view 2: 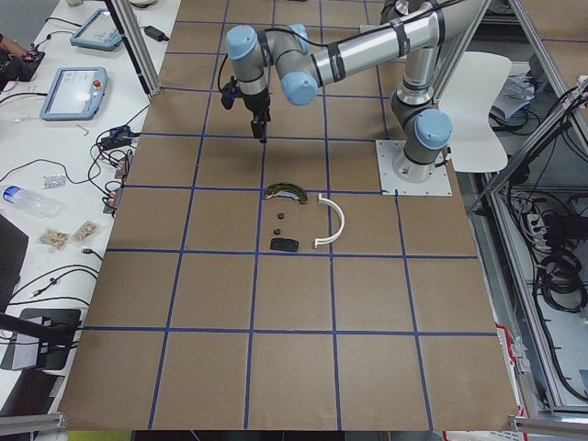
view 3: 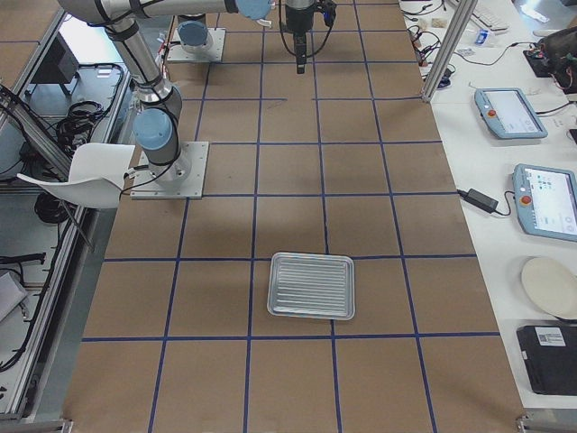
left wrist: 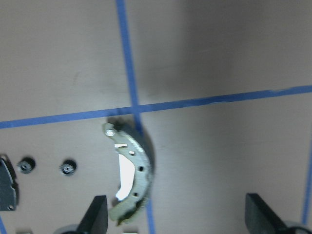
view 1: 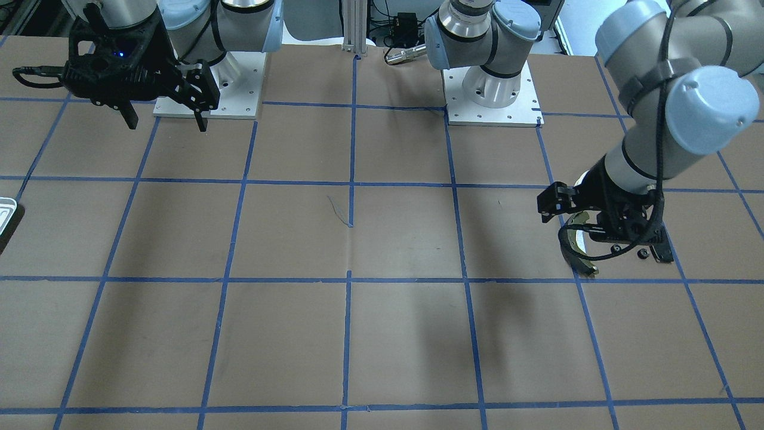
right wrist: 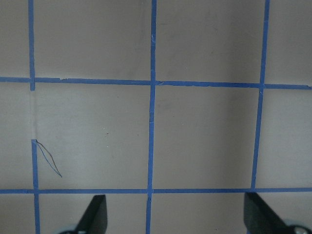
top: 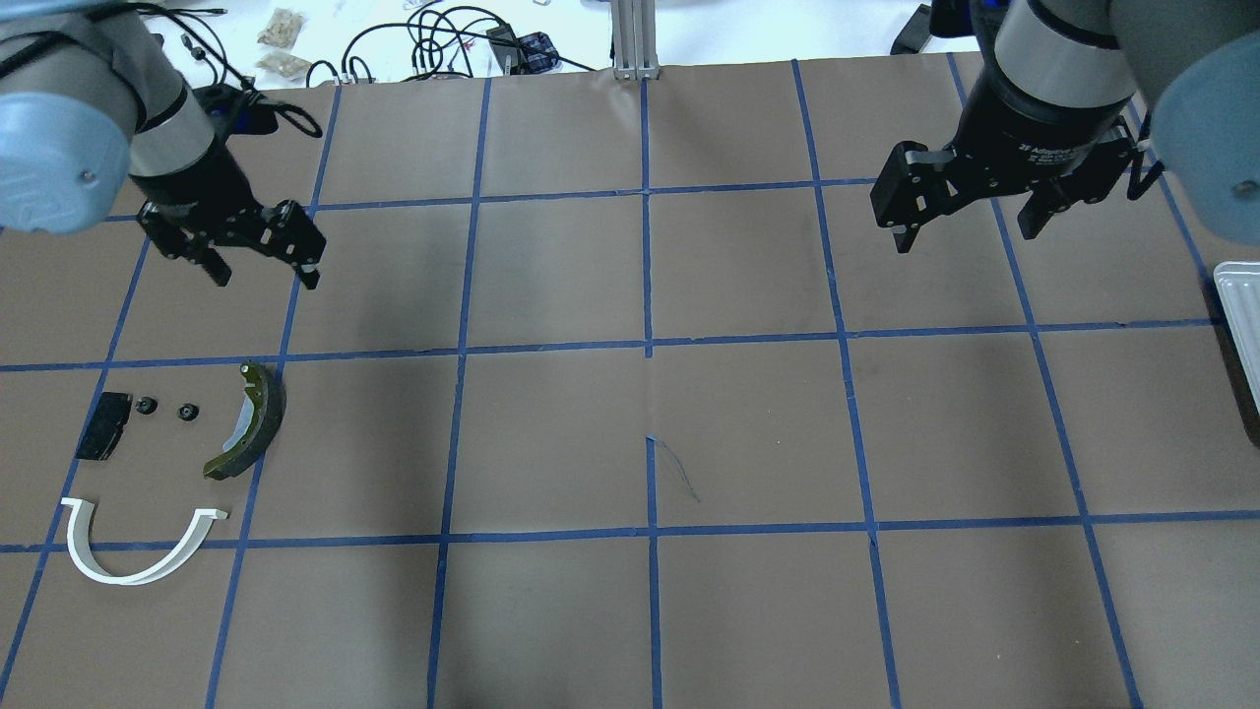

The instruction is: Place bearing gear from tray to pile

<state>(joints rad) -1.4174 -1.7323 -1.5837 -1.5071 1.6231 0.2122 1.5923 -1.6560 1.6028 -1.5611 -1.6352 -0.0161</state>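
Observation:
Two small black bearing gears (top: 146, 406) (top: 187, 413) lie on the table in the pile, between the black rectangular pad (top: 103, 425) and the dark brake shoe with olive rim (top: 251, 423). The white half-ring arch (top: 138, 547) lies nearer to me. My left gripper (top: 266, 279) is open and empty, hovering beyond the brake shoe; its wrist view shows the shoe (left wrist: 131, 170) and both gears (left wrist: 67, 168). My right gripper (top: 965, 236) is open and empty over bare table. The white ridged tray (view 3: 311, 285) looks empty and sits at the right edge (top: 1240, 305).
The brown table is marked into squares by blue tape. Both arm bases (view 1: 492, 89) stand at the robot side. Cables and small bags (top: 281, 39) lie beyond the table's far edge. Tablets rest on a side bench (view 3: 509, 113).

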